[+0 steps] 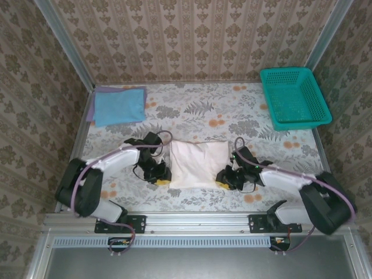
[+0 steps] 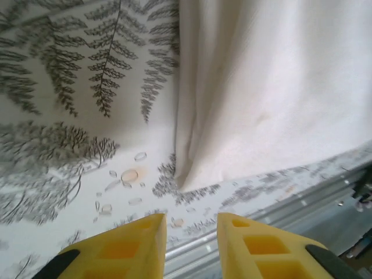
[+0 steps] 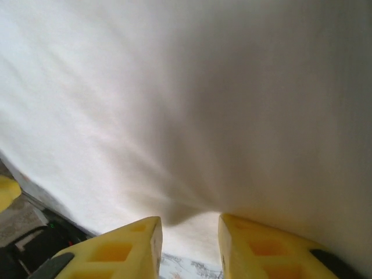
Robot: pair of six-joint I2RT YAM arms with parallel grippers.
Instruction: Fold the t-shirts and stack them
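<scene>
Top view: the white shirt (image 1: 197,163) is folded into a squarish pad, sitting just below the middle of the frame on the flowery bench (image 1: 244,116). The blue shirt (image 1: 119,106) is folded flat in the upper left corner of the bench, well apart from the white one. The teal basket (image 1: 293,97) is in the upper right.

Both arms are down low, one on each side of the white shirt near its bottom corners. The left fingers (image 1: 164,181) are just beside its lower left corner and the right fingers (image 1: 223,185) are at its lower right corner.

Left wrist view: the left fingers (image 2: 125,247) are apart with nothing between them, just bare bench showing in the gap, so released. The white shirt (image 2: 273,87) takes up the upper right of the frame. Its corner points down toward the tips but stops short of them, no contact. There's a metal rail (image 2: 302,209) at lower right.

Right wrist view: the white shirt (image 3: 186,99) covers nearly the whole frame. The right fingers (image 3: 261,244) are spread too. The shirt's edge puckers down a little into the gap, with a sliver of bench below it. The cloth doesn't look pinched, so I'd call these released as well, sitting right at the hem.
</scene>
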